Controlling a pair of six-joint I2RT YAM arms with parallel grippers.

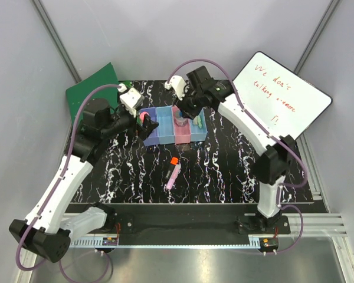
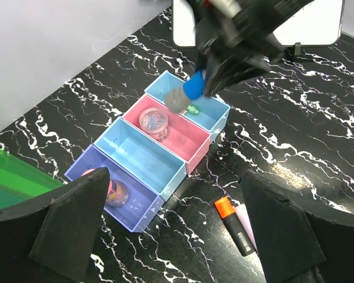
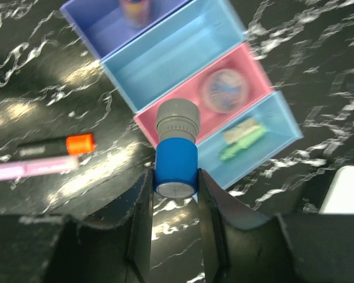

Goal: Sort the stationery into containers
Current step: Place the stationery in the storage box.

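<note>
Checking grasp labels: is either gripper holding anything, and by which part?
Right gripper pinches a blue cylinder with grey cap by its blue body; left gripper open, empty.

Bright, even light (some blur).

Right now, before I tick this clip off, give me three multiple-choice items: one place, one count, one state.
1. The orange-capped marker lies: A in a bin; B on the table in front of the bins; C held in the air.
2. Bins joined in the row: A three; B five; C four.
3. The right end effector is: A shut on the blue-and-grey cylinder; B open and empty; C out of view.
Answers: 1 B, it rests on the marbled top beside the pink marker; 2 C, purple, light blue, pink, light blue; 3 A, it clamps the cylinder's blue body.
</note>
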